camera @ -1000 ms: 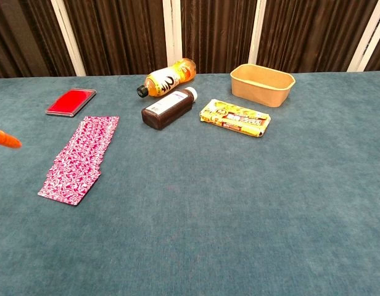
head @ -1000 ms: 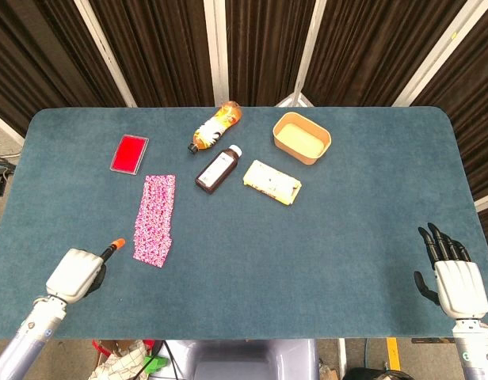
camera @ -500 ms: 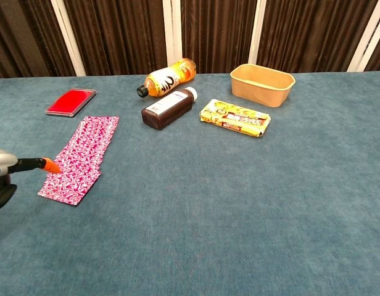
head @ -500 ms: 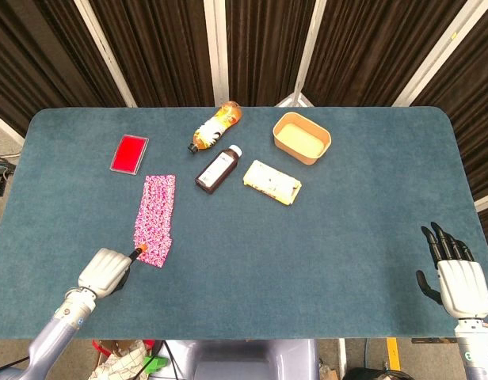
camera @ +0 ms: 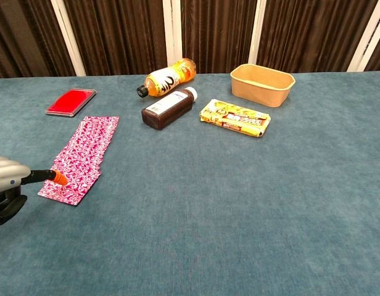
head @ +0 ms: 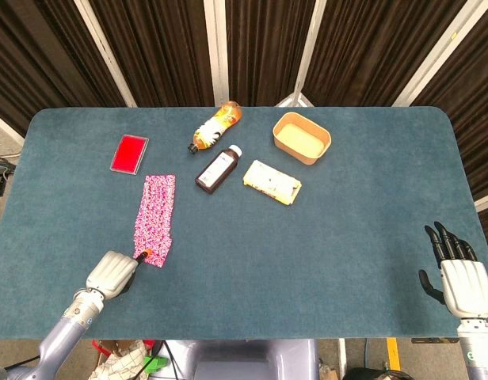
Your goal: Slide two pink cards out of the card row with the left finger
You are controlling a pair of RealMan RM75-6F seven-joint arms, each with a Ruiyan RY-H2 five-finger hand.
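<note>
A row of overlapping pink patterned cards (head: 154,219) (camera: 81,158) lies on the blue table left of centre, running from far to near. My left hand (head: 112,273) (camera: 6,182) sits at the near end of the row, fingers curled in and one finger stretched out. Its orange fingertip (head: 147,253) (camera: 59,179) touches the nearest card. My right hand (head: 458,275) hovers over the table's near right edge with fingers apart, holding nothing; the chest view does not show it.
A red card box (head: 130,153) lies beyond the row. Behind centre lie an orange drink bottle (head: 215,127), a brown bottle (head: 219,169) and a yellow snack pack (head: 272,182). A tan bowl (head: 302,137) stands at the back right.
My left hand has moved right and nearer, from beside the row to its near end, and the orange fingertip now rests on the nearest card. The cards and my right hand look unmoved.
</note>
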